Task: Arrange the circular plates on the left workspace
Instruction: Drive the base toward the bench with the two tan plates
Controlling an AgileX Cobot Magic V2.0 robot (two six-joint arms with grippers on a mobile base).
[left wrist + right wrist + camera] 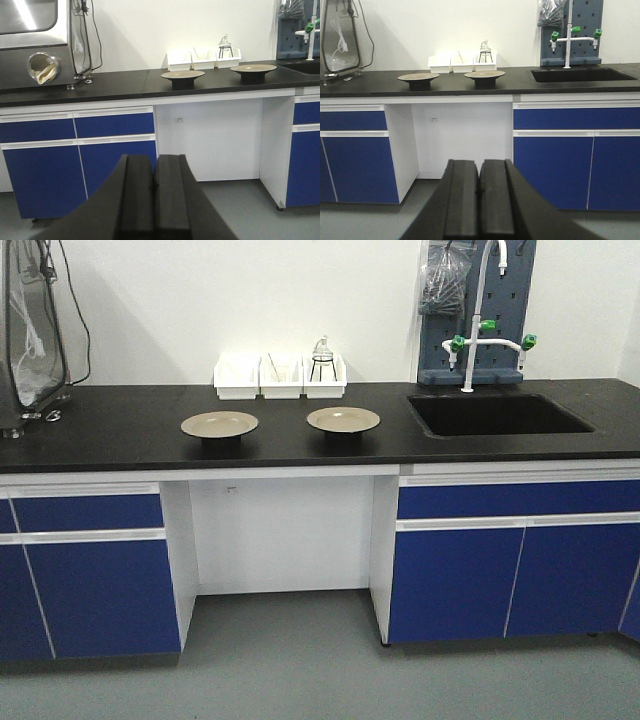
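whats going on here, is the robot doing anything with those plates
Nothing is being handled right now. Two plates sit apart on the black counter, left of the sink and in front of three white bins. The left hand and right hand are both shut, empty and well back from the counter, facing the cabinets.

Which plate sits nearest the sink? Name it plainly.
The right-hand plate in the front view: it lies closer to the sink, while the other plate sits further left.
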